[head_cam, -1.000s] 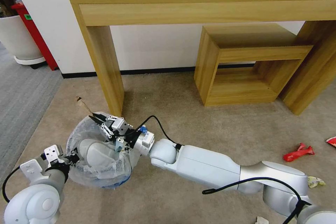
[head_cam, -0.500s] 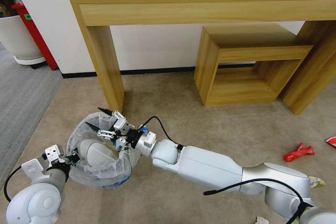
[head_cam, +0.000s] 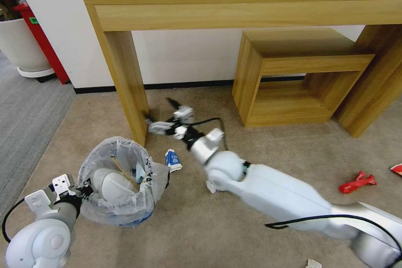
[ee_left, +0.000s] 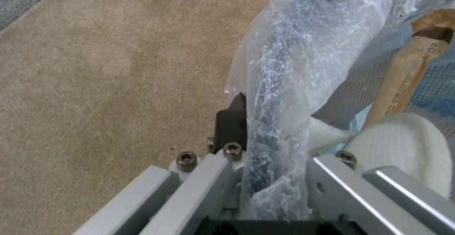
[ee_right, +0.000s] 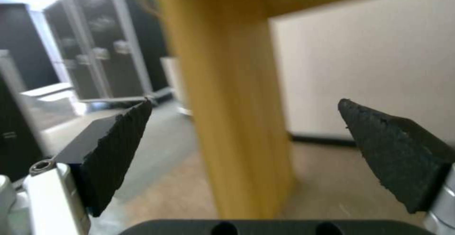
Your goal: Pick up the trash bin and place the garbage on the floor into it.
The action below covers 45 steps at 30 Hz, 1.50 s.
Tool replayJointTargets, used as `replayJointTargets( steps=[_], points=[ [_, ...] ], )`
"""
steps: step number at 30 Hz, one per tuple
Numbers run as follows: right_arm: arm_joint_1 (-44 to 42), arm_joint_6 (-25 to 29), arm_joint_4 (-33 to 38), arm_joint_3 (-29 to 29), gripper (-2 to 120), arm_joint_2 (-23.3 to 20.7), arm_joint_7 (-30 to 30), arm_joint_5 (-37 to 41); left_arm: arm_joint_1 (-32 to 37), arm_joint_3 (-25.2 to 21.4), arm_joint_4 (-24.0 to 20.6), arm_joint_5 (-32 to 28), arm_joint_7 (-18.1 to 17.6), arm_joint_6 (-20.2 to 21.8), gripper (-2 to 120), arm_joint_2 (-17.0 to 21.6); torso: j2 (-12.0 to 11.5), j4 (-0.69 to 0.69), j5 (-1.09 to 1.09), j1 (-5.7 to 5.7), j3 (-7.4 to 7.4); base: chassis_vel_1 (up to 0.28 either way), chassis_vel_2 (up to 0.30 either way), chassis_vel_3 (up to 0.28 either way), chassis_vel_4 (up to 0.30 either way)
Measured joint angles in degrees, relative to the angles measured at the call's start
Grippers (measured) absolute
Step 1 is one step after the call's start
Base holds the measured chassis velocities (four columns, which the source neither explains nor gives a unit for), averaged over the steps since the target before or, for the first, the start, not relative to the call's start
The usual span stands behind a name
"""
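Note:
The trash bin (head_cam: 119, 201), lined with a crinkled whitish bag, sits on the beige floor (head_cam: 268, 155) at the lower left. My left gripper (head_cam: 83, 187) is shut on its near rim; the left wrist view shows the gripper (ee_left: 265, 128) pinching the bag-covered rim (ee_left: 294, 68). Inside lie a long brown paper sleeve and smooth, rounded white pieces (head_cam: 109, 181). My right gripper (head_cam: 159, 112) hangs open and empty beside the table leg (head_cam: 130, 83), past the bin. In the right wrist view the gripper (ee_right: 246, 132) faces that leg (ee_right: 237, 121). A blue-white wrapper (head_cam: 173, 160) lies just right of the bin.
A red wrapper (head_cam: 357, 182), another red piece (head_cam: 397, 168) and crumpled paper (head_cam: 378, 217) lie on the carpet at the right. A wooden table (head_cam: 251, 8) and a low wooden cube (head_cam: 293, 75) stand along the wall. Grey ribbed carpet (head_cam: 25, 109) borders the left.
My right gripper opened over the bin and let go of the brown paper sleeve, which now lies inside. It then swung up and away toward the table leg, uncovering the blue-white wrapper.

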Motion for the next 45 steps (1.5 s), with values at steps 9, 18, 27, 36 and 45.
replayJointTargets(
  steps=[9,18,27,36,45],
  points=[
    [-10.38,-4.41,3.86,8.71,100,-15.51,-0.96,0.45,-1.18,1.33,1.49,0.15,-0.01,0.0,0,0.35,0.0,0.01,0.01,-0.01,0.0,0.0,0.0,0.0,0.0],
    [-15.86,9.02,-8.04,11.38,100,-26.38,-18.72,-18.17,-1.67,1.83,2.34,0.99,0.42,-0.21,0,-0.7,0.0,0.0,-0.01,0.0,-0.01,0.0,0.0,0.0,0.0],
    [-16.93,13.8,-18.59,10.29,100,-26.33,-25.69,-28.67,-1.63,1.64,2.45,1.17,0.56,-0.48,0,-0.91,0.0,0.0,-0.02,0.0,0.0,0.0,0.0,0.0,0.0],
    [-14.93,10.69,-25.15,5.8,100,-22.11,-26.52,-30.64,-1.68,1.54,2.72,1.19,0.61,-0.73,0,-1.08,0.0,0.01,-0.04,0.0,0.0,0.0,0.0,0.0,0.0],
    [-14.18,10.56,-30.7,2.8,92,-16.86,-26.34,-30.43,-1.67,1.45,2.85,1.24,0.62,-0.83,0,-1.27,0.0,0.01,-0.02,0.0,0.0,0.0,0.0,0.0,0.0]
  ],
)
